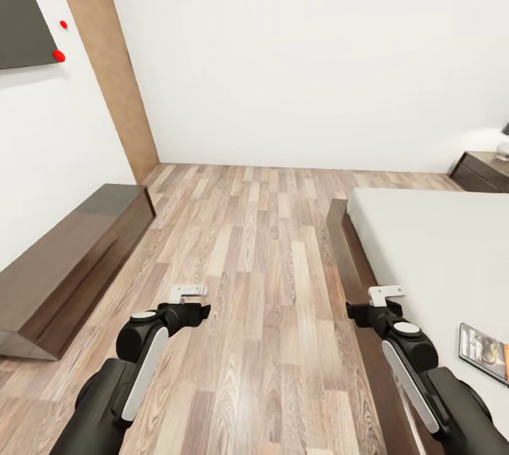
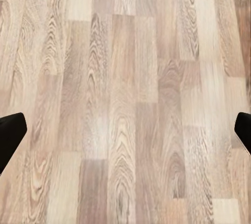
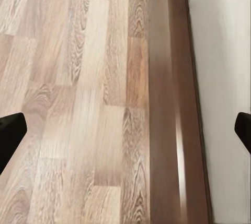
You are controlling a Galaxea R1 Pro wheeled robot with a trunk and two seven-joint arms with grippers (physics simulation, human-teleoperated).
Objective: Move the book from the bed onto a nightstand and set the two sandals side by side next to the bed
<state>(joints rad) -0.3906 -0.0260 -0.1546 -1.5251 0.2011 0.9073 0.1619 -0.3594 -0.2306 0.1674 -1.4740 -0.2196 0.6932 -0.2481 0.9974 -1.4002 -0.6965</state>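
The bed (image 1: 438, 243), a light-grey mattress on a dark brown frame, takes up the right of the head view. The book (image 1: 484, 352) lies flat on the mattress near the right edge, just right of my right arm. A dark nightstand (image 1: 484, 170) stands at the far right against the wall. My left gripper (image 1: 189, 308) hangs open over bare plank floor, its fingertips (image 2: 10, 132) spread wide. My right gripper (image 3: 125, 135) is open too, above the bed frame's edge (image 3: 170, 104), with nothing between its fingers. The sandals are out of view.
A long low dark bench (image 1: 71, 257) runs along the left wall under a dark wall panel (image 1: 21, 9). Wood-plank floor (image 1: 254, 243) stretches between bench and bed up to the white back wall. A lamp (image 1: 503, 147) sits on the nightstand.
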